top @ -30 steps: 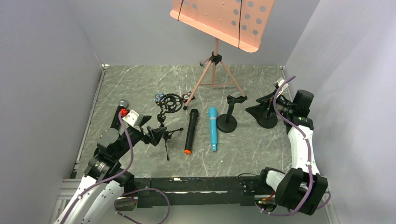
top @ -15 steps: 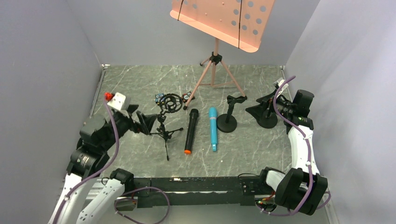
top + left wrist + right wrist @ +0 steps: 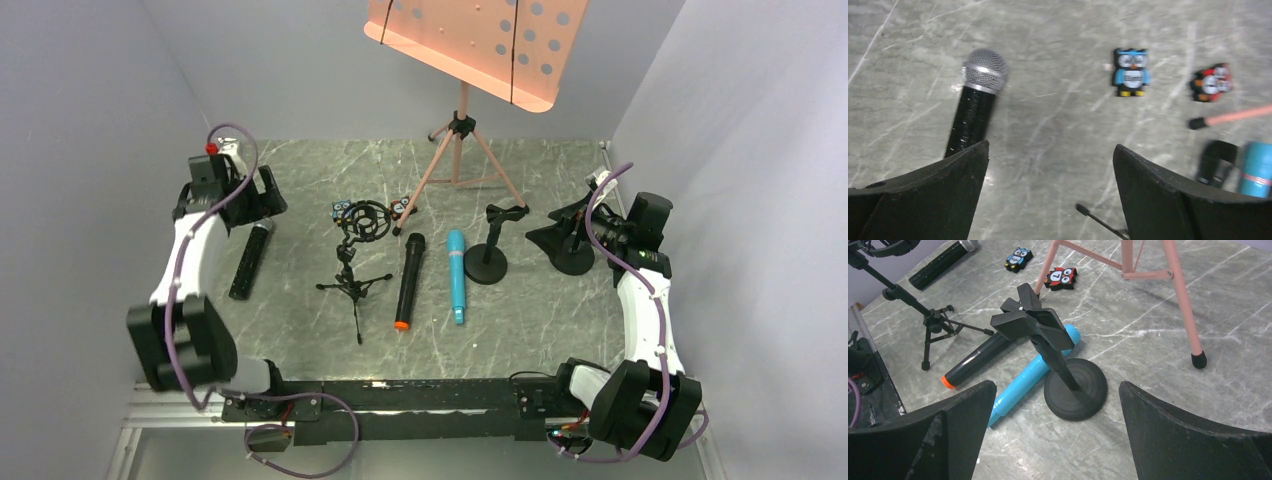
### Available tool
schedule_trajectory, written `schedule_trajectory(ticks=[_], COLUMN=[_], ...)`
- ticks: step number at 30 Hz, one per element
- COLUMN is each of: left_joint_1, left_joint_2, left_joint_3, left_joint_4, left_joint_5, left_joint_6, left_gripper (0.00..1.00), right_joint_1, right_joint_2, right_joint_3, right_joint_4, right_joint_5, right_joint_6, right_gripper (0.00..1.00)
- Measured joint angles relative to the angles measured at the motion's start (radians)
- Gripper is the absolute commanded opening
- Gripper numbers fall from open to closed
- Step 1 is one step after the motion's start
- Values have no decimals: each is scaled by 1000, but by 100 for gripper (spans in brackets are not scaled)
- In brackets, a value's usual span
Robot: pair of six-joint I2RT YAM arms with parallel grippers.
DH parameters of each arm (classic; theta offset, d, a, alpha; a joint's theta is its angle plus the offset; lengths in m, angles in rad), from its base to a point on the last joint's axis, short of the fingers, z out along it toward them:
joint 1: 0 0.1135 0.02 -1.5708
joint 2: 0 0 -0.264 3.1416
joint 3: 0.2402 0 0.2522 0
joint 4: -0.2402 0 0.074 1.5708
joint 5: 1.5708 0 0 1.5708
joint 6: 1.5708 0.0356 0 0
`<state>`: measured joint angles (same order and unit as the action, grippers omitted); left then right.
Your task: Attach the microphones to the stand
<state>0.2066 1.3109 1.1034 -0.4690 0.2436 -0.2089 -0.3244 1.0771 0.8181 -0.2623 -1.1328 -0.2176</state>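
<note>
A black microphone with silver mesh head [image 3: 250, 262] lies at the left; in the left wrist view [image 3: 977, 95] it runs under my left fingertip. A black microphone with orange end cap [image 3: 407, 282] and a turquoise microphone [image 3: 456, 276] lie side by side mid-table. A tripod stand with ring mount [image 3: 353, 255] stands between them and the silver-headed one. A round-base stand with clip [image 3: 491, 250] stands right of the turquoise microphone [image 3: 1032, 374]. My left gripper [image 3: 263, 203] [image 3: 1050, 146] is open and empty above the silver head. My right gripper [image 3: 560, 230] [image 3: 1058, 385] is open and empty, facing the clip stand [image 3: 1074, 387].
A pink music stand [image 3: 460, 130] stands at the back, one leg [image 3: 1180, 305] near the clip stand. Two small owl figurines [image 3: 342, 209] [image 3: 404, 207] lie behind the tripod stand. Grey walls close in left, back and right.
My left arm has swung from beside the tripod stand to the far left back, uncovering the silver-headed microphone on the table. The right arm and the other things have not moved.
</note>
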Motion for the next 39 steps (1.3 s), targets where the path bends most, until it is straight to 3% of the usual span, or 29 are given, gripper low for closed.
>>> schedule_trajectory(ticks=[5, 11, 15, 34, 37, 39], left_joint_1=[0, 0, 0, 0, 0, 0], left_joint_2=[311, 534, 633, 747, 748, 748], left_joint_3=[179, 306, 358, 411, 411, 411], left_joint_4=[-63, -140, -190, -311, -315, -319], left_joint_5=[-113, -198, -216, -233, -235, -242], left_joint_6=[76, 172, 229, 299, 299, 302], left_gripper=[90, 79, 77, 59, 47, 33], right_joint_1=[0, 1, 1, 3, 3, 4], right_joint_2=[2, 11, 20, 36, 36, 36], right_joint_3=[0, 7, 13, 18, 19, 19], right_joint_4=[0, -9, -17, -34, -36, -37], right_joint_5=[-5, -8, -8, -7, -7, -7], right_joint_6=[1, 1, 1, 0, 0, 0], right_gripper=[100, 100, 100, 100, 100, 100])
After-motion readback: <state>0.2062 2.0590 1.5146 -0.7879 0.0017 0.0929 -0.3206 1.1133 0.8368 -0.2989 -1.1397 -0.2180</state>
